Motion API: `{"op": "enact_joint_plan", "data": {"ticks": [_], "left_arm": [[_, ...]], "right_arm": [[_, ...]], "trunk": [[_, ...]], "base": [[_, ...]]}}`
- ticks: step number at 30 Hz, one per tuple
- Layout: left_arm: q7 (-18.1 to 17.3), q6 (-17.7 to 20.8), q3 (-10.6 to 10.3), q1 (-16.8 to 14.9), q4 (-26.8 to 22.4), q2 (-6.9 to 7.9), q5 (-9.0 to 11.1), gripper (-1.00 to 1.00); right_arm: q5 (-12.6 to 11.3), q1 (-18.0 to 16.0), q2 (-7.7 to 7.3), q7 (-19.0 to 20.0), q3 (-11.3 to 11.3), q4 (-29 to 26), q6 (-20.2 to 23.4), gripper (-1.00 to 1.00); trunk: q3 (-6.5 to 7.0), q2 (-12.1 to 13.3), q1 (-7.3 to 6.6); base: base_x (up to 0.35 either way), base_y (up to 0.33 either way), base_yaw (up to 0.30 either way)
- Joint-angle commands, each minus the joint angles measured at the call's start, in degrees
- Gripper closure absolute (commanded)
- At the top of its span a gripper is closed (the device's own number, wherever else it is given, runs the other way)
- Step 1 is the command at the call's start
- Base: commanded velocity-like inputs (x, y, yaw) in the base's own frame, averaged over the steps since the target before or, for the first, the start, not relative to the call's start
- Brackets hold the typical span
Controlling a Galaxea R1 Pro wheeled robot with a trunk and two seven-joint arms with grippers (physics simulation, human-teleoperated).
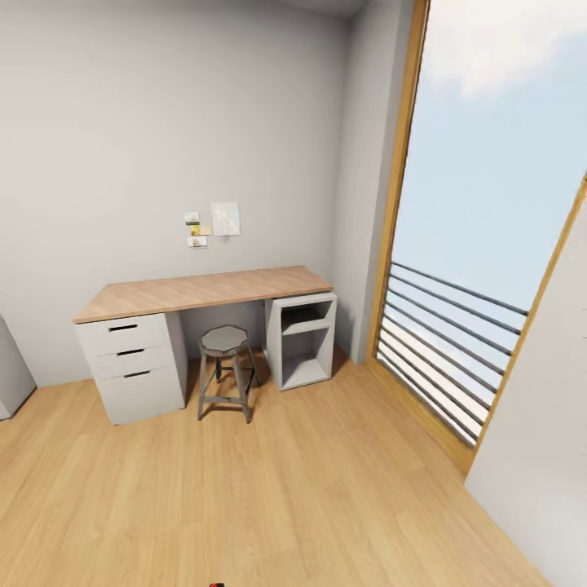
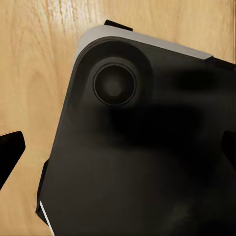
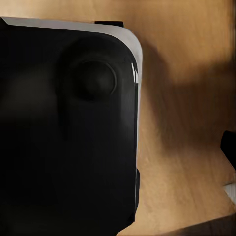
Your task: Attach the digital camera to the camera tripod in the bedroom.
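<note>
Head view: the robot faces a wood-topped desk [image 1: 204, 292] with a stool [image 1: 226, 368] beneath it and a tall window [image 1: 481, 244] beside it, in the bedroom. No tripod is in sight, so I judge this a search or travel step; the next move calls for turning the base until the tripod appears. A tiny red-and-black speck [image 1: 216, 584] sits at the bottom edge, possibly the digital camera; too small to confirm.

Left wrist view: a black rounded body [image 2: 147, 147], seemingly the robot's base, lies over the plank floor [image 2: 34, 73]. A dark fingertip [image 2: 10, 147] shows at 1 side, well apart from another at the opposite edge, so the jaws look spread, holding nothing.

Right wrist view: the same black body [image 3: 64, 137], with 1 fingertip [image 3: 230, 147] at the edge; I cannot tell the jaws' state.
</note>
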Motion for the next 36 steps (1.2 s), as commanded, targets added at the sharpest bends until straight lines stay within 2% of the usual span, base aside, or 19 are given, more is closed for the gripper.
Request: {"op": "enact_joint_plan", "data": {"ticks": [1, 12, 26, 36], "left_arm": [[0.0, -0.1, 0.1, 0.0, -0.1, -0.01, 0.2, -1.00], [0.0, -0.1, 0.2, 0.0, -0.1, 0.06, 0.2, -1.00], [0.0, -0.1, 0.2, 0.0, -0.1, 0.07, 0.2, -1.00], [0.0, -0.1, 0.2, 0.0, -0.1, 0.07, 0.2, -1.00]], "right_arm": [[0.0, 0.0, 0.00, 0.0, 0.0, 0.0, -0.1, -1.00], [0.1, 0.0, 0.11, 0.1, -0.1, 0.0, 0.3, -1.00], [0.1, 0.0, 0.13, 0.0, 0.0, 0.0, 0.2, -1.00], [0.1, 0.0, 0.01, 0.0, 0.1, 0.0, 0.1, -1.00]], "trunk": [[-0.04, 0.0, 0.00], [-0.04, 0.0, 0.00], [-0.04, 0.0, 0.00], [-0.04, 0.0, 0.00]], "base": [[0.000, -0.258, 0.000], [0.000, -0.089, 0.011], [0.000, -0.004, 0.213], [0.000, 0.000, 0.039]]}}
